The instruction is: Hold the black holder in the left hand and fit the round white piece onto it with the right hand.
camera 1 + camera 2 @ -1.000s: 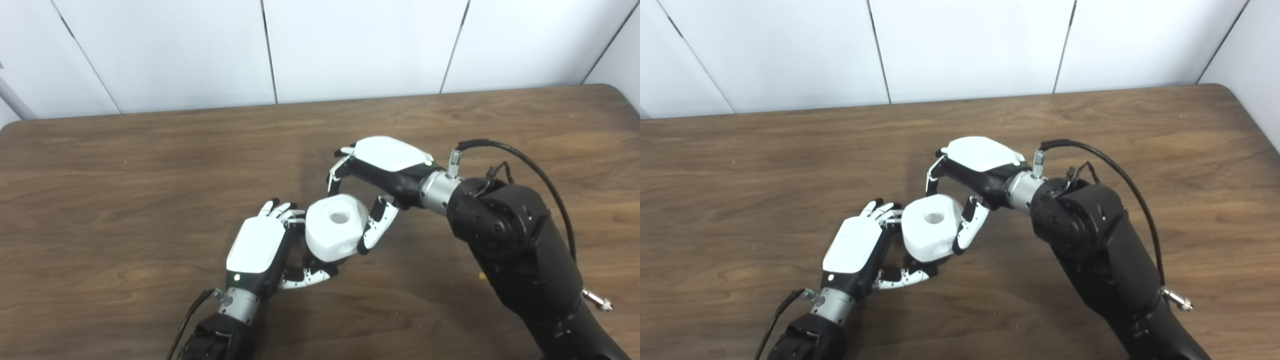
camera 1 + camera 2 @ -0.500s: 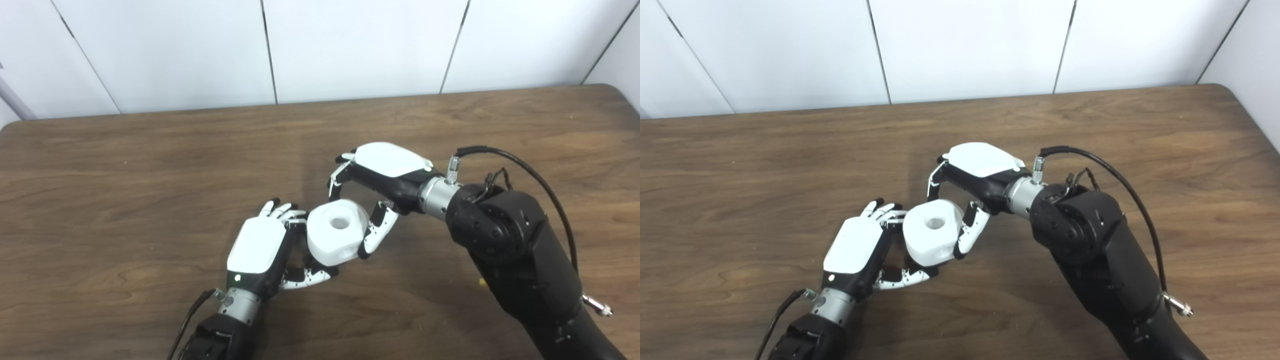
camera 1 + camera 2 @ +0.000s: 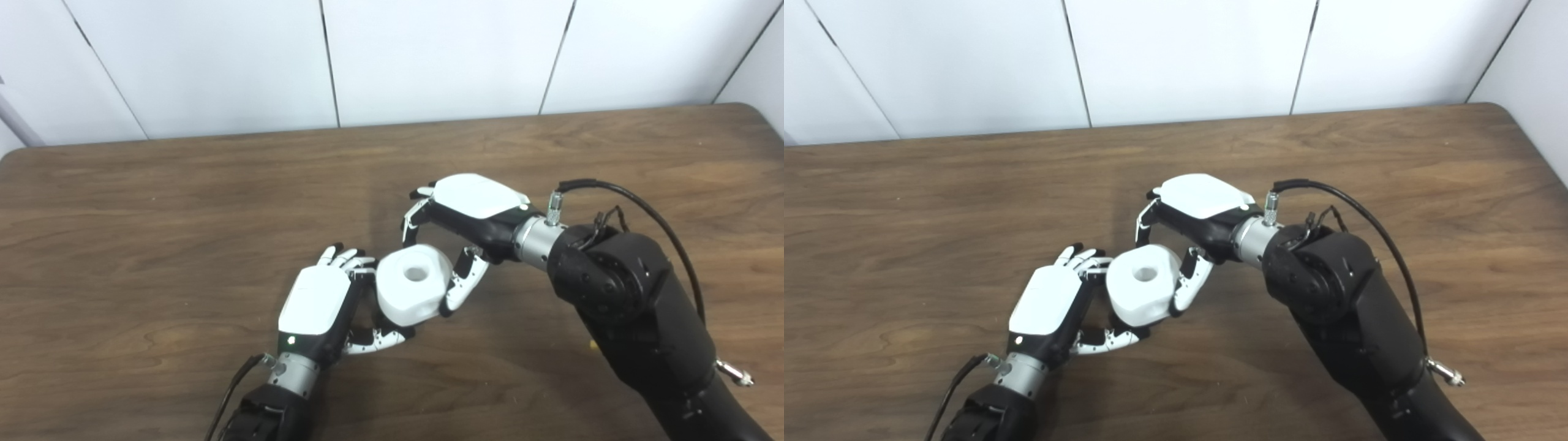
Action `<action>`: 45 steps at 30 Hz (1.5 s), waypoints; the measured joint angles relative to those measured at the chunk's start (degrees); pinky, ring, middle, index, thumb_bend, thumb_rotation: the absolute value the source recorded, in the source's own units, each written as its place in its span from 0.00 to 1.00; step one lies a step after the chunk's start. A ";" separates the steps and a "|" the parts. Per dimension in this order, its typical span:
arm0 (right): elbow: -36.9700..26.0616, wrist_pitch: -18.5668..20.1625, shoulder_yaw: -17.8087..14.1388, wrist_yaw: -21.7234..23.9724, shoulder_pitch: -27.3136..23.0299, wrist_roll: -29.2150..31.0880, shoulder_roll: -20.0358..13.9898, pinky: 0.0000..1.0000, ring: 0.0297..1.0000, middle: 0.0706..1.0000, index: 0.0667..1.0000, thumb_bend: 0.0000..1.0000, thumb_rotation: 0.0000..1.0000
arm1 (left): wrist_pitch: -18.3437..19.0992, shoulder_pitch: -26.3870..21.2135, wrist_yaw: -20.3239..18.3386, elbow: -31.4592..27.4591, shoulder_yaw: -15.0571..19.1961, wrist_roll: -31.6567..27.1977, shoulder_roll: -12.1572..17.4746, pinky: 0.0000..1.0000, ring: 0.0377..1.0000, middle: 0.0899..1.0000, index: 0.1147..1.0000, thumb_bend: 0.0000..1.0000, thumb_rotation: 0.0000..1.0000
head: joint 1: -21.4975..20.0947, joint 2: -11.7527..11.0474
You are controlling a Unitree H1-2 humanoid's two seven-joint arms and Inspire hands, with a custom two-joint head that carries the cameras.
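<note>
The round white piece (image 3: 411, 285), with a hole in its top, sits in the middle of the table between both hands. My left hand (image 3: 318, 303) is cupped against its left side, fingers up along it and thumb (image 3: 376, 340) curled underneath. The black holder is almost wholly hidden under the piece and inside that hand. My right hand (image 3: 465, 208) arches over the piece from the right. Its thumb (image 3: 459, 285) lies against the piece's right side, while its curled fingers (image 3: 413, 217) reach down to the far edge.
The brown wooden table (image 3: 153, 202) runs back to a white panelled wall (image 3: 429, 55). A black cable (image 3: 618, 191) loops off my right wrist. A tiny yellow speck (image 3: 591, 345) lies beside my right forearm.
My right hand has come down a little toward the white piece, mostly in the first half second. The piece has sunk slightly between the hands. The left hand has stayed put.
</note>
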 measured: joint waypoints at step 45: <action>-5.60 3.03 -6.76 6.30 0.38 -0.49 -2.01 1.00 0.97 0.87 0.69 1.00 0.36 | -0.19 -0.08 0.25 0.37 0.30 -0.29 -0.03 0.97 0.87 0.76 0.50 0.74 0.17 | -0.26 -0.79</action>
